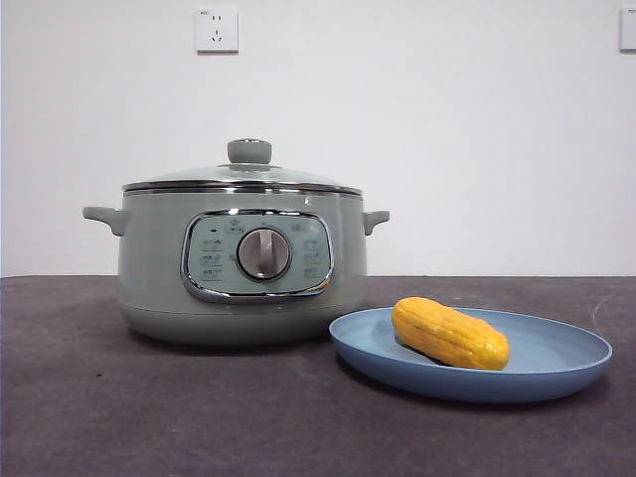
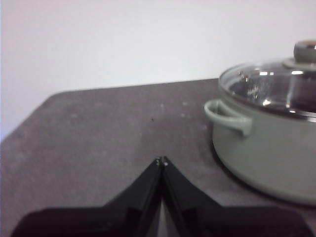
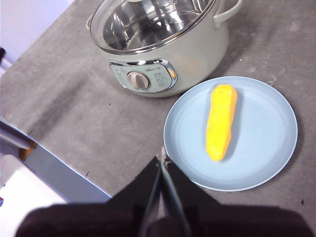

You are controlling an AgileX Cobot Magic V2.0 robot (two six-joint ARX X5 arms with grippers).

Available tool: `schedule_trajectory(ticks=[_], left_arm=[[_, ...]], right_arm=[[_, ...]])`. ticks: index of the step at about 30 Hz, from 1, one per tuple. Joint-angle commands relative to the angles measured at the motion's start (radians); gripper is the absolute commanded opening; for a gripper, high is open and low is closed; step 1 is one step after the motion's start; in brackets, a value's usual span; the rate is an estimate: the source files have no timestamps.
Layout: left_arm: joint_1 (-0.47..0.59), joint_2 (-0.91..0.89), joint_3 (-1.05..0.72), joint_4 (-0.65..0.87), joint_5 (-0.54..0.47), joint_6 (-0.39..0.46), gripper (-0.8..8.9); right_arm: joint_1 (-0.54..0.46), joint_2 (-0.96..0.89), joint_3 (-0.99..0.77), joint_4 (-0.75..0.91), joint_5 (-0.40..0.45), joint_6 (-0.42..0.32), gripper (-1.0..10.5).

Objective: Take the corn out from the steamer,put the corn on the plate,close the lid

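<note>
The sage-green steamer (image 1: pixel 238 263) stands at the table's left-middle with the glass lid (image 1: pixel 243 176) seated on its rim, its green knob on top. The yellow-orange corn (image 1: pixel 449 334) lies on the light-blue plate (image 1: pixel 556 376) to the steamer's right. In the right wrist view the corn (image 3: pixel 220 121) lies across the plate (image 3: pixel 266 148), and the lidded steamer (image 3: pixel 197 54) stands beside it. My right gripper (image 3: pixel 162 159) is shut and empty, high above the plate's near edge. My left gripper (image 2: pixel 161 160) is shut and empty, off to the steamer's (image 2: pixel 266 153) handle side. Neither arm shows in the front view.
A white wall with a socket (image 1: pixel 217 30) runs behind the table. The dark grey table top (image 1: pixel 149 417) stretches in front of the steamer. The table's edge and a grey frame (image 3: pixel 49 170) show in the right wrist view.
</note>
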Motion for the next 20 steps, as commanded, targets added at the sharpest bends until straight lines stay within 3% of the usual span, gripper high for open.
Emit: schedule_trajectory(ticks=[1,6,20], left_arm=[[0.003,-0.034,-0.059,0.011,-0.001,-0.056,-0.04],[0.003,-0.056,-0.114,-0.046,0.0,-0.126,-0.04],[0.003,-0.056,-0.114,-0.041,0.0,-0.131,-0.04]], right_arm=[[0.001,-0.002,-0.008,0.002,0.003,-0.004,0.0],[0.001,-0.002,-0.008,0.002,0.003,-0.004,0.0],[0.001,-0.002,-0.008,0.002,0.003,-0.004,0.0]])
